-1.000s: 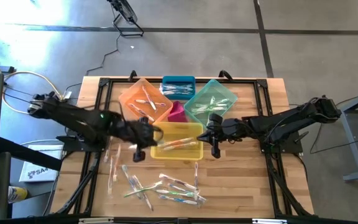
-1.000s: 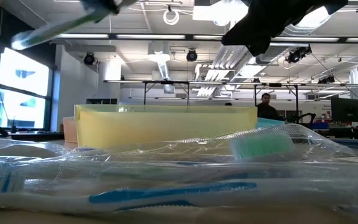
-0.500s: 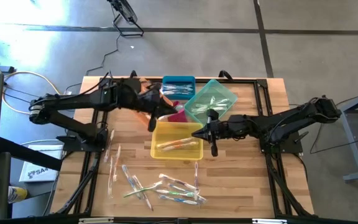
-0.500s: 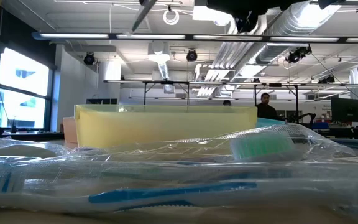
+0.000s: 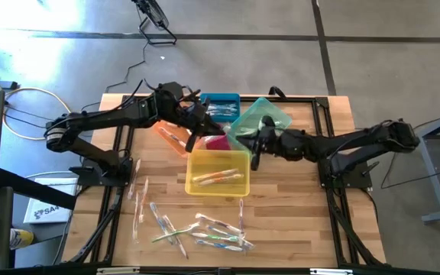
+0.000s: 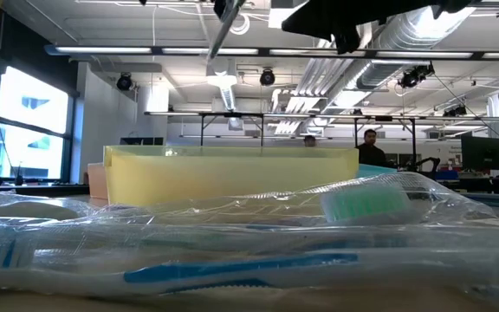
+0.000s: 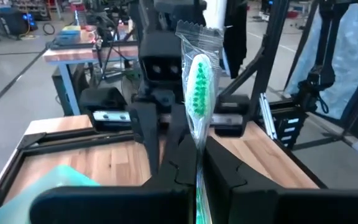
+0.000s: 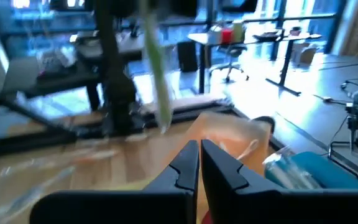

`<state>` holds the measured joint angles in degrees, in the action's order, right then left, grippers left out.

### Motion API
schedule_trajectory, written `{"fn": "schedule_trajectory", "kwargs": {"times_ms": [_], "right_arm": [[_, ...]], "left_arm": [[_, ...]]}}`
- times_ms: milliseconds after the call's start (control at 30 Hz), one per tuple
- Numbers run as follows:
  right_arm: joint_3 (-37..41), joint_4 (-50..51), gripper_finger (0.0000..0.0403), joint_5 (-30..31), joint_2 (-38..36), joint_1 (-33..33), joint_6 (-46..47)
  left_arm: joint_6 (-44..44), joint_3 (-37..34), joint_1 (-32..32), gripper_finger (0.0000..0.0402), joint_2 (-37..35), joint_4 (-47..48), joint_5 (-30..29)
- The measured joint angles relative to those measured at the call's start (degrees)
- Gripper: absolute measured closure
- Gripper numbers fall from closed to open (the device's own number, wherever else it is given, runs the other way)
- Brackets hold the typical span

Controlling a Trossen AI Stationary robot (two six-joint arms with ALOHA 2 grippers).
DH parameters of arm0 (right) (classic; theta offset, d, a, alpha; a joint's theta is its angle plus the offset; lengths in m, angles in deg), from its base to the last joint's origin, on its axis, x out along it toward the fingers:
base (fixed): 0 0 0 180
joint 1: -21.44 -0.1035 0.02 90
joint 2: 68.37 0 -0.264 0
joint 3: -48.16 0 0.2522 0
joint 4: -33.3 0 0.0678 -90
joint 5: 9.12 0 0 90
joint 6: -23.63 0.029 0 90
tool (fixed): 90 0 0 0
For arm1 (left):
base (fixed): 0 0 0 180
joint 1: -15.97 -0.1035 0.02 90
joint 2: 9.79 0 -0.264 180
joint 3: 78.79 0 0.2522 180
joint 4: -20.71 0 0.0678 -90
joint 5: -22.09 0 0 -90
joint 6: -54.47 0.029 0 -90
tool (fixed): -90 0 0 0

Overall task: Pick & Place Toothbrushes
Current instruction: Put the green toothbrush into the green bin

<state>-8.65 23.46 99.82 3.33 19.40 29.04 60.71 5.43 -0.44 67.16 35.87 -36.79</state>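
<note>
One wrapped green brush [image 7: 197, 81] stood pinched upright in the left gripper [image 5: 195, 136], raised over the bins between the orange bin [image 5: 168, 134] and the teal bin [image 5: 262, 118]. The right gripper [image 5: 255, 149] hung near the teal bin, jaws closed and empty. Judging by colour, the brush probably belonged in the teal bin, so it should be carried squarely over the rim and lowered before the jaws part, clear of the right arm.

Grey floor [image 5: 373, 53], windows [image 6: 24, 121], ceiling lights [image 6: 223, 80]

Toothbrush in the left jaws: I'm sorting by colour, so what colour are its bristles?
Green, clearest in the left wrist view: the toothbrush stands upright in its clear wrapper.
</note>
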Motion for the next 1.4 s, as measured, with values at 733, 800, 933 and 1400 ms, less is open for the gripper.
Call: {"fn": "schedule_trajectory", "kwargs": {"times_ms": [733,800,933,1400], "right_arm": [[0.00,-37.16,0.0192,-8.65,20.28,5.57,-4.31],[0.00,-38.85,0.0181,-8.90,20.48,5.57,-4.70],[0.00,-38.86,0.0175,-13.38,20.48,5.61,-5.51],[-0.02,-35.59,0.0248,-14.39,20.50,5.53,-5.53]], "left_arm": [[2.54,0.00,-0.95,0.0398,0.26,4.20,-0.63],[2.54,0.00,-0.85,0.0398,0.49,4.58,-0.64],[2.51,-0.09,-0.82,0.0398,1.67,5.02,-1.35],[1.33,-0.07,-0.82,0.0398,6.31,-1.64,-1.77]]}}
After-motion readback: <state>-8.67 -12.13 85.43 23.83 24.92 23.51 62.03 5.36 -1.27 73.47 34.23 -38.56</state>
